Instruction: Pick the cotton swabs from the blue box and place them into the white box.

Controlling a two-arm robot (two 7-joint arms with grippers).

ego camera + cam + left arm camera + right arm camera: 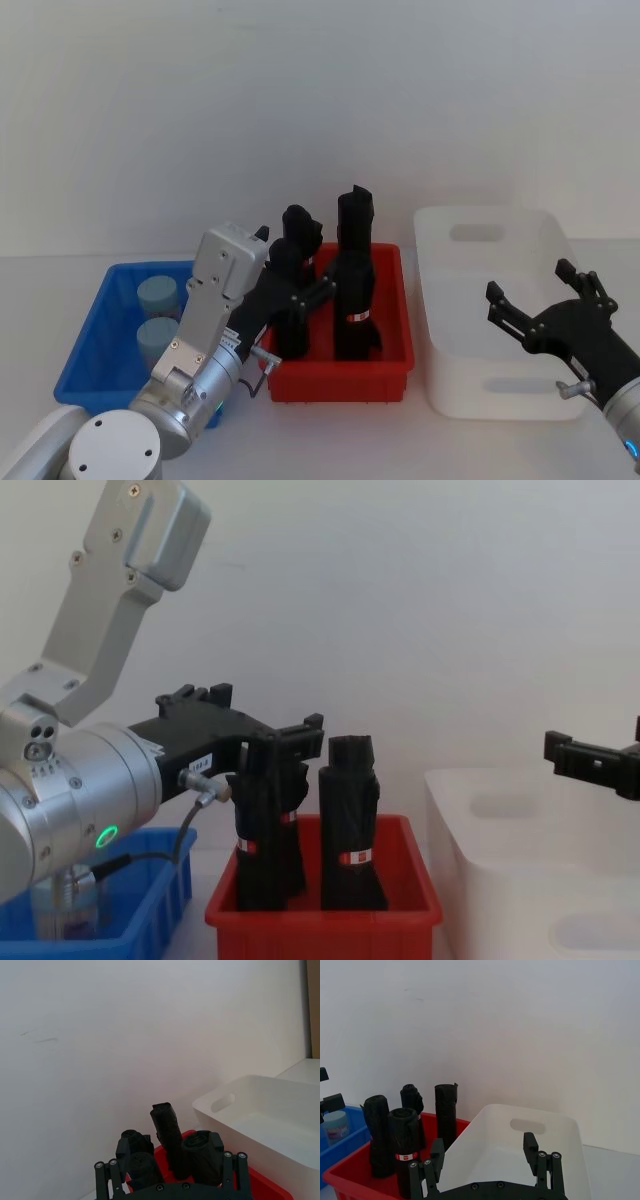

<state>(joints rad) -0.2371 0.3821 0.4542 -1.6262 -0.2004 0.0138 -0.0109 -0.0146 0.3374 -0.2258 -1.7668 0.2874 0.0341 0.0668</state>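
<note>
Two cotton swabs tubs (157, 295) (155, 338) with light blue tops stand in the blue box (95, 375) at the left; one tub (335, 1125) also appears in the right wrist view. My left gripper (296, 265) (172, 1170) (265, 715) hovers open over the left part of the red bin, right of the blue box, holding nothing. The white box (450, 380) (485, 1115) (260, 1082) stands at the right. Above its front half hangs my right gripper (535, 285) (485, 1152) (612, 750), open and holding nothing.
A red bin (340, 382) (320, 920) sits between the blue and white boxes, holding tall black rolled bundles (355, 270) (350, 820) that rise above its rim near my left fingers. A white wall stands behind the table.
</note>
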